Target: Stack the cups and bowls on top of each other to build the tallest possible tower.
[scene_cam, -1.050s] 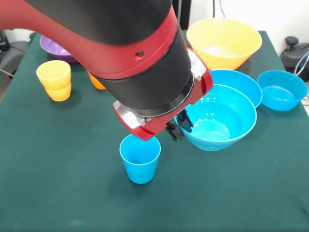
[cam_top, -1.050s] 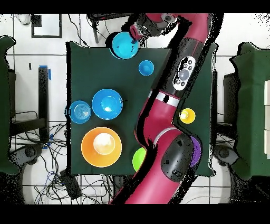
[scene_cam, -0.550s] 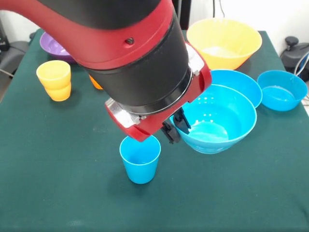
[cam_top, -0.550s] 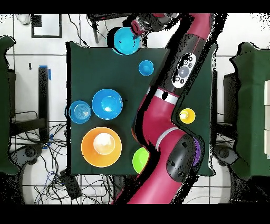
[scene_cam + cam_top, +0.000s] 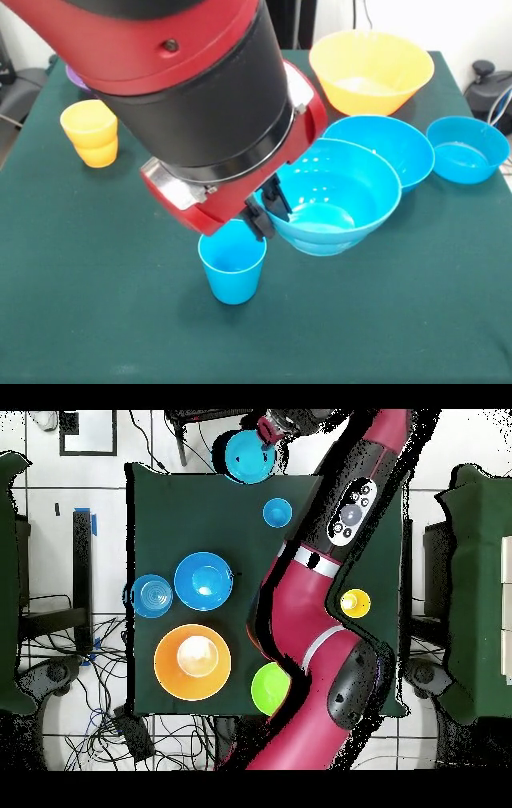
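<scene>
The big blue bowl (image 5: pixel 332 200) hung well above the table, tipped a little, with its rim pinched tight by the gripper (image 5: pixel 264 214). The blue cup (image 5: pixel 232 262) stood upright right beside and below it, on the gripper's side of the bowl. Other blue bowls (image 5: pixel 468 148) and the yellow-orange bowl (image 5: pixel 370 70) waited farther back on the green table (image 5: pixel 96 304).

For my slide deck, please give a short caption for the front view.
Pincer grips the rim of a blue bowl, carried above the table beside the blue cup.
</scene>
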Available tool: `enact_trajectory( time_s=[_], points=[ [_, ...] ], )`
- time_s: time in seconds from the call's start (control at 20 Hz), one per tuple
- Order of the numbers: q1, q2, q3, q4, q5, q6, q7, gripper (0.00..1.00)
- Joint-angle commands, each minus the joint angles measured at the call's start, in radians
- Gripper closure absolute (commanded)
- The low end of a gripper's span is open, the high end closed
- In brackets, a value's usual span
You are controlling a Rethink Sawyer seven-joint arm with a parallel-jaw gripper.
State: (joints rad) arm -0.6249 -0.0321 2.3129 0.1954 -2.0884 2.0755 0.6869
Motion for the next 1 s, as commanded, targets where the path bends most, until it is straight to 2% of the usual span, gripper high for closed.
enact_trajectory(
  time_s=[0.05,0.55,1.0],
  points=[
    [-0.022,0.005,-0.016,-0.101,-0.144,0.049,-0.386,1.0],
    [-0.05,0.01,0.004,-0.095,-0.222,0.067,-0.464,1.0],
    [-0.041,0.033,0.138,-0.116,-0.404,0.052,-0.531,1.0]
  ],
)
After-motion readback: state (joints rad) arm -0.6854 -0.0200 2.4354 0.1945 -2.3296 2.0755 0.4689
